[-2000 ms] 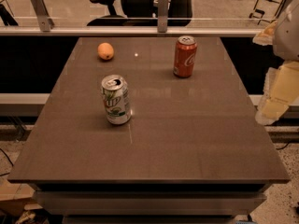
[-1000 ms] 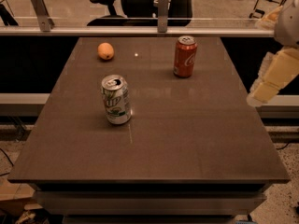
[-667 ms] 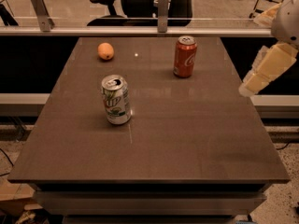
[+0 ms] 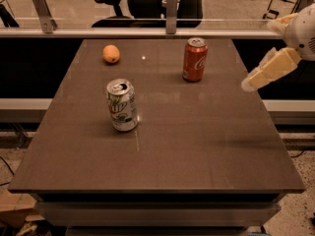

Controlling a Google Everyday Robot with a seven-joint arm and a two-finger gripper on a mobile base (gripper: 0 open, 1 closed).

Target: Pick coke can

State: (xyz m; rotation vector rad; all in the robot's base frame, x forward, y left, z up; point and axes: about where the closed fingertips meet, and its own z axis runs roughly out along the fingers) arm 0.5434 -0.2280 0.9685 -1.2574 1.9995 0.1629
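The red coke can (image 4: 195, 59) with white script and a silver top stands upright on the brown table (image 4: 197, 146), toward the far right. My gripper (image 4: 252, 82) hangs in the air at the table's right edge, to the right of the can and apart from it, its cream-coloured fingers pointing down-left toward the can. Nothing is in it.
A white-and-green 7UP can (image 4: 122, 105) stands upright left of the table's middle. An orange (image 4: 111, 53) lies at the far left. A glass railing with metal posts (image 4: 171, 9) runs behind the table, with an office chair beyond it.
The gripper has swung back and to the left, from beside the table's right edge toward the coke can. The cans and the orange have not moved.
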